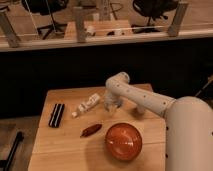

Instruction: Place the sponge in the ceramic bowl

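The gripper [111,104] sits low over the wooden table [65,150], behind the ceramic bowl [123,142] and slightly to its left, at the end of the white arm [145,102] that bends in from the bowl's right rear. Whether the gripper is open or closed cannot be told: its end shows only as a greyish lump down near the tabletop. The sponge cannot be separated from that lump, so it is unclear whether the gripper holds it, touches it or merely hangs over it; if it is there, it lies behind the bowl and apart from it. The bowl is round and glossy, orange-red inside with a darker rim, and stands upright on the table with a strip of bare wood between it and the gripper. A small dark reddish-brown oblong object [91,130] lies just left of the bowl, near its rim but not touching it. Farther back and left of the bowl, a white tube-shaped item [86,106] lies on its side at a slant, its farther end just beside the gripper. Well to the left of the bowl a flat black rectangular object [56,115] rests near the table's edge. Far behind the bowl, past a dark gap, runs a rail with upright posts [80,24].
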Tool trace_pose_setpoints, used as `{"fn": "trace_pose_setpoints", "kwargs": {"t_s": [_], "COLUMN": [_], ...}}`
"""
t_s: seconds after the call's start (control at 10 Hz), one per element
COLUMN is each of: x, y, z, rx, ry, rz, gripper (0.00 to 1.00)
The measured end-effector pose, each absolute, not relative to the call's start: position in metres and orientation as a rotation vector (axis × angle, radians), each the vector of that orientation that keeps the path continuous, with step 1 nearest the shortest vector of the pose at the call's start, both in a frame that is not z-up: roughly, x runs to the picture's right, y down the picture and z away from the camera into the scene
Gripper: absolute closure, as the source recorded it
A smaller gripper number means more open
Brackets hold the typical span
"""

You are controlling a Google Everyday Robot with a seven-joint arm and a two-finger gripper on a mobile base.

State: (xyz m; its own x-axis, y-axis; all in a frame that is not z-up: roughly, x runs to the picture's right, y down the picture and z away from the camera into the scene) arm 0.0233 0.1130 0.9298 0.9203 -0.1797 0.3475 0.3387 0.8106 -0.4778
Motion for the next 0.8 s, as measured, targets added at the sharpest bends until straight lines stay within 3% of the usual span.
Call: {"fn": "trace_pose_setpoints", "kwargs": {"t_s": [0.2, 0.8], "x": [0.029, 0.043], "y": [0.116, 0.111], "z": [0.936, 0.914], "rx": [-0.564, -0.568], "ry": [-0.295, -0.289], "rz": [-0.271, -0.272], "gripper": [0.30, 0.90]}}
